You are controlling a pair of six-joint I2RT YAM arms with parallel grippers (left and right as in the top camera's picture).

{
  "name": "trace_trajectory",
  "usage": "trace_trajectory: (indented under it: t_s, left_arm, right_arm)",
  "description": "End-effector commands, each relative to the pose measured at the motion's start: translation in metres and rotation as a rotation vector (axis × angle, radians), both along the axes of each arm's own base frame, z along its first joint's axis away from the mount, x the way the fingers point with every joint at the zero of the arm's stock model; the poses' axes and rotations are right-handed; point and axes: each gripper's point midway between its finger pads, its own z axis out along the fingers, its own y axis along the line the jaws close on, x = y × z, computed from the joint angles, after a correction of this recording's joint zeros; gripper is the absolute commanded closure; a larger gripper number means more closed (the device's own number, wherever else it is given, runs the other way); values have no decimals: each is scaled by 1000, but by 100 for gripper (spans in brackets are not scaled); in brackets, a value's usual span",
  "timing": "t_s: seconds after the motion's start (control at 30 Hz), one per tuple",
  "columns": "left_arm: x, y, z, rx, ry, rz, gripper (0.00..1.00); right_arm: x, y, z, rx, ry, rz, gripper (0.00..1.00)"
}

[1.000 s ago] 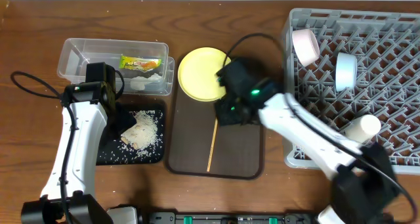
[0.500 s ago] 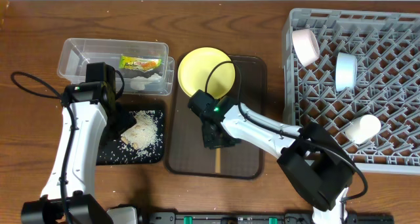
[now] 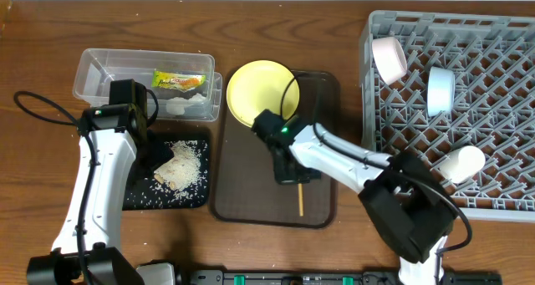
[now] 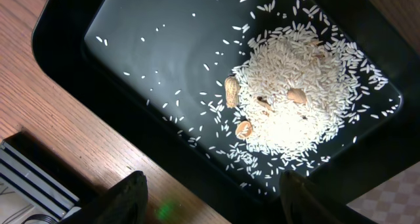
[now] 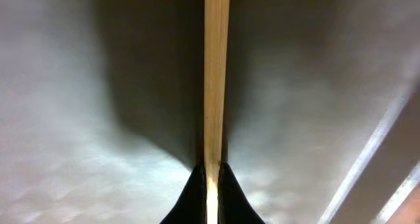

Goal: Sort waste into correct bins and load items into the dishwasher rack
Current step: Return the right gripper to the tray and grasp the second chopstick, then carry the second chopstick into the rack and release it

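Observation:
My right gripper is shut on a thin wooden chopstick, which runs straight out from between the fingertips over the dark brown serving tray. From overhead, the chopstick pokes out below the right gripper. My left gripper hangs open over the near rim of the black tray, holding nothing. A pile of rice grains with a few peanuts lies in that tray. The yellow plate sits at the serving tray's top left. The clear tub holds the green-yellow wrapper and a white scrap.
The grey dishwasher rack fills the right side and holds a pale cup, a light blue bowl and a white bowl. Loose grains are scattered across the black tray. Bare wooden table lies around the containers.
The right gripper swung across the serving tray and closed on the chopstick, which now lies further right. The left arm has stayed put.

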Motion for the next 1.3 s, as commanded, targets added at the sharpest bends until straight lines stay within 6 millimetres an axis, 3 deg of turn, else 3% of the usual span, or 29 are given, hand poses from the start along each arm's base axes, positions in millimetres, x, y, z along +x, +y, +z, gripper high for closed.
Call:
trace_trajectory:
  t_s: [0.0,0.27,0.37,0.47,0.6,0.77,0.97,1.03,1.1,1.13,1.27]
  left_arm:
    - [0,1,2,-2,-6,-2,33]
    - [0,1,2,-2,-6,-2,33]
    - [0,1,2,-2,-6,-2,33]
    - [0,1,2,-2,-7,-2,33]
    - [0,0,2,-6,-7,-2,33]
    - [0,0,2,-6,-7,-2,33]
    - [0,0,2,-6,-7,-2,33]
    - [0,0,2,-6,-7,-2,33]
    - [0,0,2,-6,-7,-2,33]
    - [0,0,2,-6,-7,-2,33]
    - [0,0,2,-6,-7,-2,33]
  right_arm:
    - [17,-13,20,9,-44,21,99]
    - [56,-51,110,137,-241,50,99]
    - [66,-75,144,163,-330,66,99]
    - [73,-103,163,154,-383,84,99]
    - [72,-136,162,106,-349,119,99]
    - [73,-170,142,41,-290,53,99]
    - [79,-187,123,20,-241,3,98]
    - [80,-188,119,17,-228,0,88]
    - [81,-188,118,18,-228,-1,60]
    - [82,-187,118,19,-233,-5,52]
    - [87,-186,122,25,-261,-4,48]
